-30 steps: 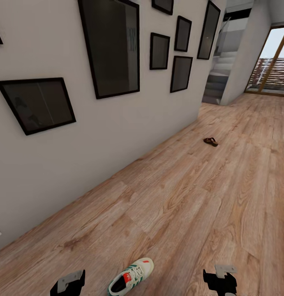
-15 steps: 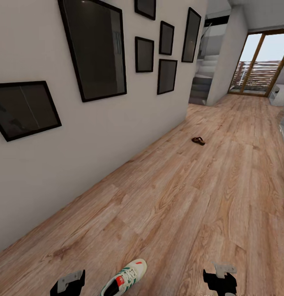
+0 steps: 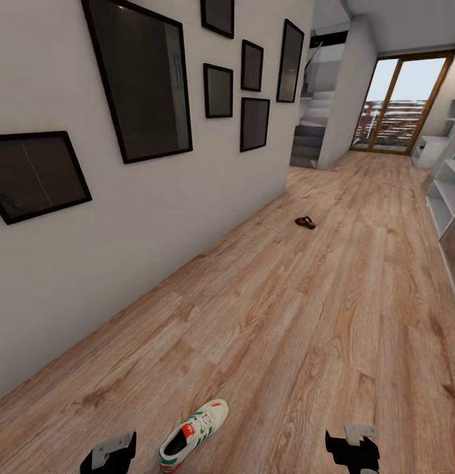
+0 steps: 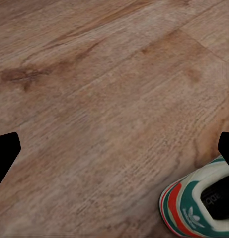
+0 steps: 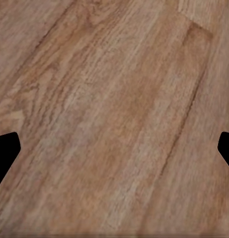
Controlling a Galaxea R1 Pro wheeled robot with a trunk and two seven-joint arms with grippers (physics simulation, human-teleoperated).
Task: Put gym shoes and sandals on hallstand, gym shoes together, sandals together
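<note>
Lying just right of the left gripper (image 3: 108,453) — fingers spread apart, nothing held — the cream-white green-striped sneaker (image 3: 191,435) points toe-first far-right, nearer that arm.

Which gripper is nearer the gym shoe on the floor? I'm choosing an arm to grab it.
Left. The left gripper sits just beside the gym shoe; the right gripper is farther off on its other side.

We note a long corridor with a wood-grain plank floor (image 3: 306,316) running toward a wood-framed glass door (image 3: 401,105), bright with daylight. The pale wall (image 3: 155,217) on the left carries several black-framed pictures (image 3: 145,79). Grey stairs (image 3: 313,128) rise near the far end.
</note>
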